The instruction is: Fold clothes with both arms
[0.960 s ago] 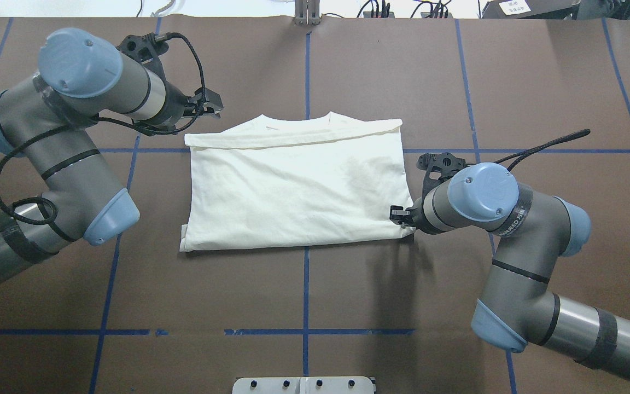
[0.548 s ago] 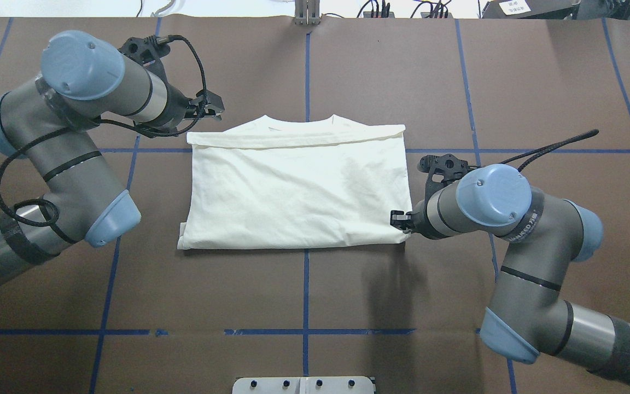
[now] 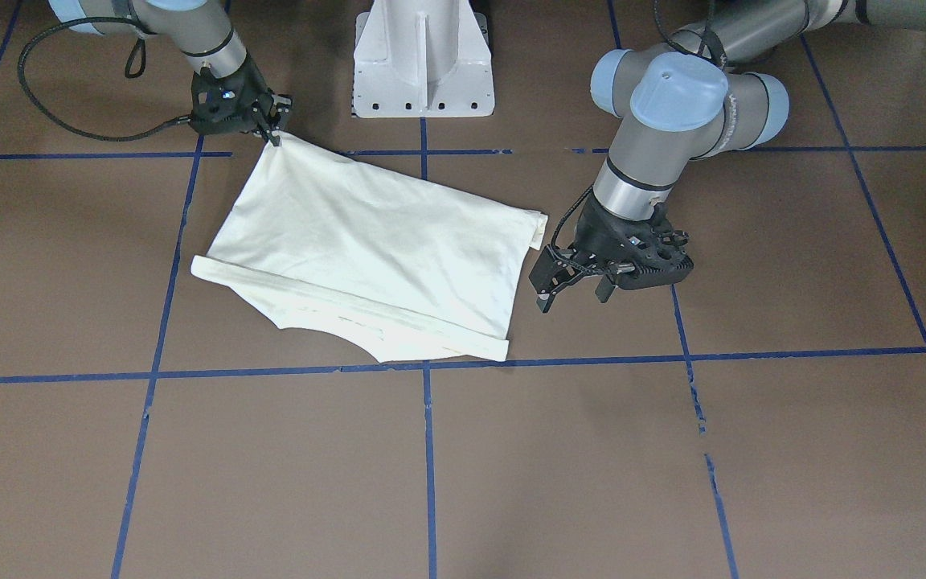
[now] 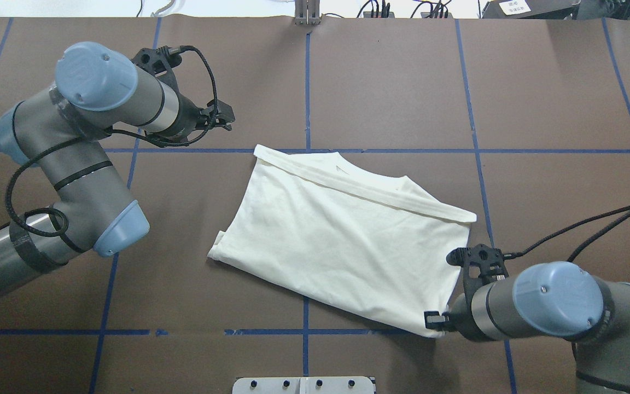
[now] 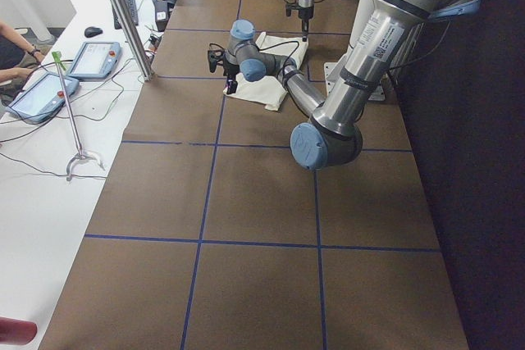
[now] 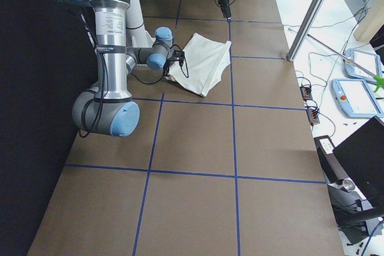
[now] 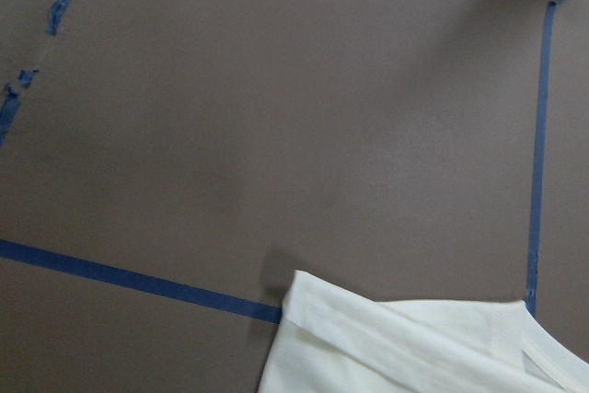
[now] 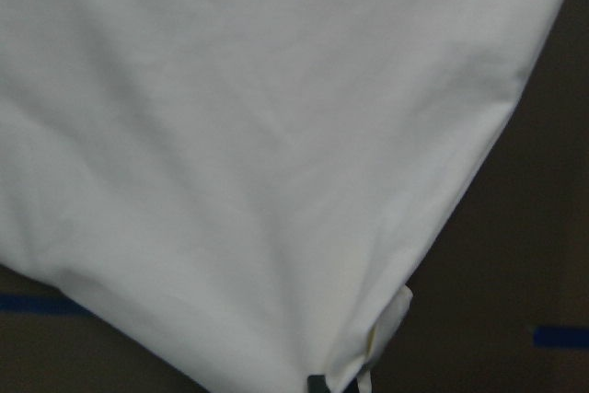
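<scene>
We are looking at two grey-and-silver jointed arms.

In the overhead view we are seeing the left arm [image 4: 91,164] at nine o'clock and the right arm [image 4: 555,306] at five o'clock. Both are wearing rounded light blue caps [image 4: 95,76] with a faint embossed logo and small screws. Thin black bands [image 4: 82,171] are ringing the grey tubes. A braided black cable [image 4: 208,71] is running to each wrist. The left gripper [image 3: 572,299] and right gripper [image 3: 274,133] are showing black, open-framed bodies with two slim fingers.
</scene>
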Robot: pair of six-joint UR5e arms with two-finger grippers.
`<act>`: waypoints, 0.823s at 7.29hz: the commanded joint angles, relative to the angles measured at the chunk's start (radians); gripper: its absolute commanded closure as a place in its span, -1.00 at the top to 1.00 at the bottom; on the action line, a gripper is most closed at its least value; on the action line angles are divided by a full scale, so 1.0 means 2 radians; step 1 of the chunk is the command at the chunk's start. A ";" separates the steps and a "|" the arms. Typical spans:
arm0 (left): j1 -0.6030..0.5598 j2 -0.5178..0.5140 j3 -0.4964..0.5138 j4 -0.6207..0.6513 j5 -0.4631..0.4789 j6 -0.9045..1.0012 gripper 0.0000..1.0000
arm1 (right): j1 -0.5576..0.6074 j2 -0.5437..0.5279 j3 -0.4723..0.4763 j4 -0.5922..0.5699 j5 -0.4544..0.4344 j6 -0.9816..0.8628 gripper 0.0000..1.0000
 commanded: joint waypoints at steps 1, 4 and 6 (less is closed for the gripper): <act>0.011 0.000 0.000 0.000 0.010 -0.006 1.00 | -0.098 -0.023 0.026 0.000 -0.010 0.075 -1.00; 0.027 0.000 -0.008 -0.001 0.009 -0.024 1.00 | -0.073 -0.017 0.064 0.000 -0.019 0.081 1.00; 0.066 0.006 -0.040 0.001 0.009 -0.090 1.00 | 0.003 -0.016 0.081 0.051 -0.019 0.081 1.00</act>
